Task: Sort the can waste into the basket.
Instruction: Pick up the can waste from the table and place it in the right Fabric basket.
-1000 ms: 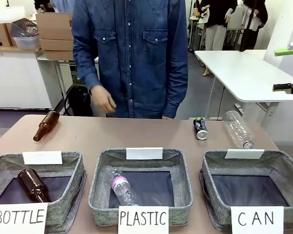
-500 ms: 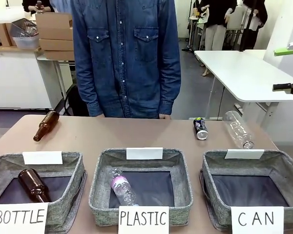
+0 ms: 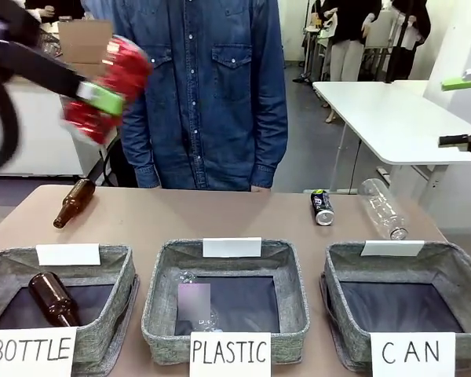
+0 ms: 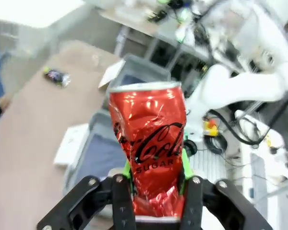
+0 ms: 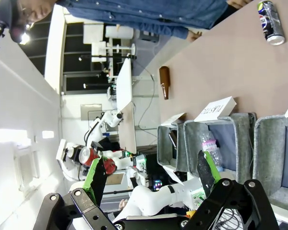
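Left gripper [image 3: 102, 98]: raised high at the left, jaws clamped across the body of the red can [image 4: 146, 129]. The can is dented, thin-walled and light — judged likely to crumple under a harder squeeze and best held mid-body. Black can [image 3: 323, 207]: lying on the table [image 3: 220, 216], beyond the CAN basket [image 3: 455, 271], which holds nothing. Right gripper [image 5: 151, 175]: spread wide, holding nothing.

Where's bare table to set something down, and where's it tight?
Free: the table strip between the brown glass bottle and the black can, behind the PLASTIC basket; also the CAN basket's bare floor. Tight: far right, where black can and clear plastic bottle lie close.
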`<state>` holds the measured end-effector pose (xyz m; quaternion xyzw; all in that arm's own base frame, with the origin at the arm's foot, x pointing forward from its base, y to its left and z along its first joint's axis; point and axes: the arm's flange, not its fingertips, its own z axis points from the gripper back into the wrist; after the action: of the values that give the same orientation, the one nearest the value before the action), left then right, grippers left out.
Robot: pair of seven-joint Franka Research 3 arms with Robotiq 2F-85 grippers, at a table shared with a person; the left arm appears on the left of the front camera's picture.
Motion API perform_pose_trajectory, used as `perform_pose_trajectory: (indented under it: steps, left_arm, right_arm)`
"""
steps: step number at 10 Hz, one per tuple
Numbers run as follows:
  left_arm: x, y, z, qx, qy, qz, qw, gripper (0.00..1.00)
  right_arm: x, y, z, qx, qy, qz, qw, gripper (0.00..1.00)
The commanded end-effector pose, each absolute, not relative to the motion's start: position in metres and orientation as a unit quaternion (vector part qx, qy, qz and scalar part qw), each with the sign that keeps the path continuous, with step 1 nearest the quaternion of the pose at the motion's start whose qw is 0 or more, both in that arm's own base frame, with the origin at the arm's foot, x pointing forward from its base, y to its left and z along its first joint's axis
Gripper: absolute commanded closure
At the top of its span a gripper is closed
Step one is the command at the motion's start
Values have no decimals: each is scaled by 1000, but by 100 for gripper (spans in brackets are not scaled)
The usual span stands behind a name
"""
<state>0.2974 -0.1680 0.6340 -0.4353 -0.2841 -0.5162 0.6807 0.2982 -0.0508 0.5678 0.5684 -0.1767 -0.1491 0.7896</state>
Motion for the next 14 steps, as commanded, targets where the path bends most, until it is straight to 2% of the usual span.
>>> perform_pose_trajectory:
  steps: [1,3,5,7,8,11,14]
  left_arm:
    - [319,-248,625,-441,-273,-576,632,62]
    - [316,-349,598,-428,-220,-650,588,62]
    - [305,-429,562,-419,-167,-695,559,62]
    - [281,-494,531,-409,-159,-726,529,62]
    - [272,-521,515,-377,-182,-747,516,62]
    - [267,-559,486,-345,-225,-768,491,62]
    - [285,-573,461,-284,-273,-779,488,62]
  right_arm:
    - [282,-68,576,571,-164,-142,792,0]
    - [237,-112,594,571,-150,-143,794,0]
    - [159,-168,606,578,-183,-148,782,0]
    - [102,-195,595,578,-218,-173,767,0]
    - [146,-166,600,577,-186,-147,782,0]
    - [146,-166,600,577,-186,-147,782,0]
    - [146,-166,600,577,-186,-147,782,0]
